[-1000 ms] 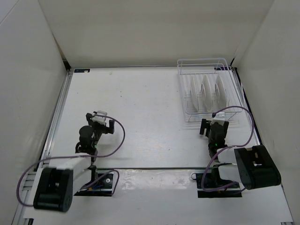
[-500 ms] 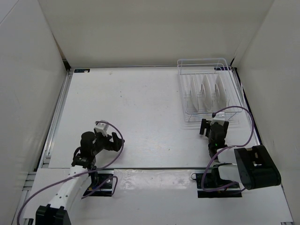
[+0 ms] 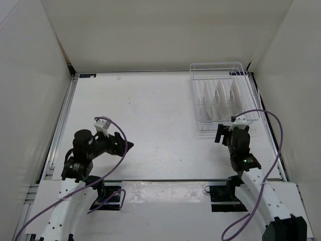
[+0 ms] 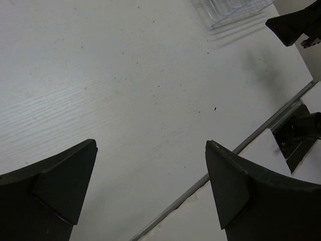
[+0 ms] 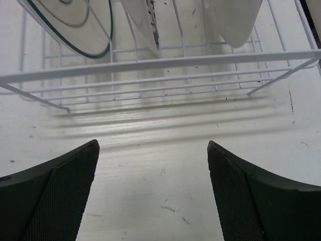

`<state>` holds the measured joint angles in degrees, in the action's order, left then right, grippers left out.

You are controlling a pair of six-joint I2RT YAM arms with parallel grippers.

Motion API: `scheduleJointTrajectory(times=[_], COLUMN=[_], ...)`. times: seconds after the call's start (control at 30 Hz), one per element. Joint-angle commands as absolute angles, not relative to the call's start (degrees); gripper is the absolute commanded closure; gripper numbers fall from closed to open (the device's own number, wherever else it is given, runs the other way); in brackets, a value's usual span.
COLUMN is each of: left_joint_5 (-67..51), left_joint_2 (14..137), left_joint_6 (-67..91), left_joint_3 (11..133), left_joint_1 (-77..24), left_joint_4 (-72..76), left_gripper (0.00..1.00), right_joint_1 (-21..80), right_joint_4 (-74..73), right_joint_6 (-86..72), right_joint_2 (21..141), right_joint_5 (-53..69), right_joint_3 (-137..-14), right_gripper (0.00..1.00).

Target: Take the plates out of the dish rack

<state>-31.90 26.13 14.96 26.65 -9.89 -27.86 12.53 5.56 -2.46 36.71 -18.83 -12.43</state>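
White wire dish rack (image 3: 215, 123): stands on the table (image 3: 145, 100) at about 2 o'clock of the overhead view, close to the right-hand wall.

Plates (image 3: 219, 98): three, white, on edge between the prongs, side by side along the 9-to-3 o'clock line. They span most of the rack's depth, reaching close to its near edge.

Right wrist view, plates cut off by the upper frame edge:
- Plate at 11 o'clock (image 5: 75, 27): thin dark rim line, faint rings towards the centre.
- Plate at 12 o'clock (image 5: 143, 20): seen nearly edge-on, dark marks along its rim, too small to read.
- Plate at 1 o'clock (image 5: 233, 20): plain white on the part that shows.

The rack's front rail (image 5: 160, 63) runs across that view, in front of the plates.

Right gripper (image 3: 229, 131): just short of the rack's near edge and apart from it, with the rack at its 12 o'clock. Its fingers (image 5: 50, 196) are spread wide over bare table and hold nothing. No plate is touched.

Left gripper (image 3: 123, 145): at about 8 o'clock of the table, pointing towards 3 o'clock. Its fingers (image 4: 55, 181) are likewise spread wide with nothing between them. The rack lies well apart, at about 2 o'clock from it, and only a corner of the rack shows at the upper edge of the left wrist view.
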Motion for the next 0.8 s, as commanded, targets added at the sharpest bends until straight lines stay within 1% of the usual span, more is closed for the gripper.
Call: scheduleJointTrajectory(times=[0.0,0.03,0.07,0.1,0.13,0.17,0.2,0.23,0.27,0.3,0.33,0.37,0.4,0.43,0.47,0.5,0.53,0.57,0.6,0.63,0.67,0.7,0.77], left_joint_5=[-29.37,-28.4,-23.52,-21.2,-15.7,-12.08,-10.3,-10.46,-10.63,-12.2,-13.61,-14.49,-15.37,-16.08,-15.21,-9.81,-6.89,2.72,9.16,13.49,14.06,10.32,7.48], left_joint_2=[24.96,25.4,25.75,26.1,27.58,28.38,30.13,31.54,32.07,31.91,31.38,30.77,30.76,30.33,29.19,28.74,28.22,27.52,27.68,27.25,26.11,24.71,22.95], left_joint_6=[10.29,9.41,9.32,9.32,10.19,9.24,8.45,4.44,4.31,4.57,3.53,3.78,3.95,3.35,4.04,6.04,8.59,14.96,15.99,17.39,18.79,18.2,16.19], left_joint_3=[35.14,36.2,38.82,39.54,40.86,42.61,44.8,46.13,46.93,48.41,48.78,48.95,49.3,48.87,47.13,44.59,43.69,42.9,42.89,43.76,43.51,42.11,41.23], left_joint_1=[-10.11,-10.02,-10.02,-10.02,-10.02,-10.02,-9.93,-10.02,-9.93,-9.93,-10.02,-10.37,-11.42,-11.6,-11.51,-11.43,-11.34,-11.08,-11.07,-11.25,-11.34,-11.16,-11.16], left_joint_4=[-39.1,-40.42,-44.17,-45.43,-46.66,-52.85,-54.65,-57.71,-59.14,-58.8,-58.36,-58.19,-58.62,-58.45,-58.36,-57.84,-58.96,-62.63,-64.14,-65.12,-65.3,-63.65,-61.79], left_gripper=[0.0,0.0,0.0,0.0,0.0,0.0,0.0,0.0,0.0,0.0,0.0,0.0,0.0,0.0,0.0,0.0,0.0,0.0,0.0,0.0,0.0,0.0,0.0], right_joint_1=[13.01,13.01,12.92,12.92,12.92,12.92,12.92,12.83,12.83,12.83,12.83,12.92,12.75,12.74,12.74,12.83,12.83,12.92,12.92,12.92,13.09,13.1,13.27], right_joint_4=[-14.31,-19.11,-20.9,-23.35,-25.21,-29.4,-33.53,-34.88,-34.89,-34.11,-33.67,-30.01,-28.4,-26.91,-23.33,-23.2,-23.38,-25.47,-28.53,-30.04,-31.28,-34.16,-35.67], right_joint_6=[-9.99,-11.67,-17.0,-17.49,-17.06,-14.79,-13.81,-12.75,-13.27,-18.14,-24.2,-25.74,-23.84,-21.99,-20.67,-20.92,-20.83,-20.57,-19.17,-17.33,-15.57,-14.43,-13.8], right_joint_2=[32.35,31.56,31.64,32.77,33.91,36.19,38.91,40.24,41.99,42.1,42.01,41.32,41.05,41.04,41.83,43.58,46.29,49.97,54.19,56.23,58.6,64.19,68.09], right_joint_5=[-16.53,-16.78,-16.09,-14.26,-11.28,-1.24,3.56,7.26,10.78,9.77,6.19,4.76,5.36,9.62,11.23,11.16,10.73,8.63,7.66,7.12,6.51,6.24,5.63], right_joint_3=[-23.01,-26.94,-31.94,-34.17,-40.8,-48.0,-54.08,-56.58,-58.43,-59.06,-58.54,-57.75,-55.22,-54.76,-55.28,-57.63,-60.61,-62.56,-65.01,-72.09,-74.51,-79.84,-83.48], right_gripper=[0.1,0.1,0.1,0.1,0.1,0.1,0.1,0.1,0.1,0.1,0.1,0.1,0.1,0.1,0.1,0.1,0.1,0.1,0.1,0.1,0.1,0.18,0.27])
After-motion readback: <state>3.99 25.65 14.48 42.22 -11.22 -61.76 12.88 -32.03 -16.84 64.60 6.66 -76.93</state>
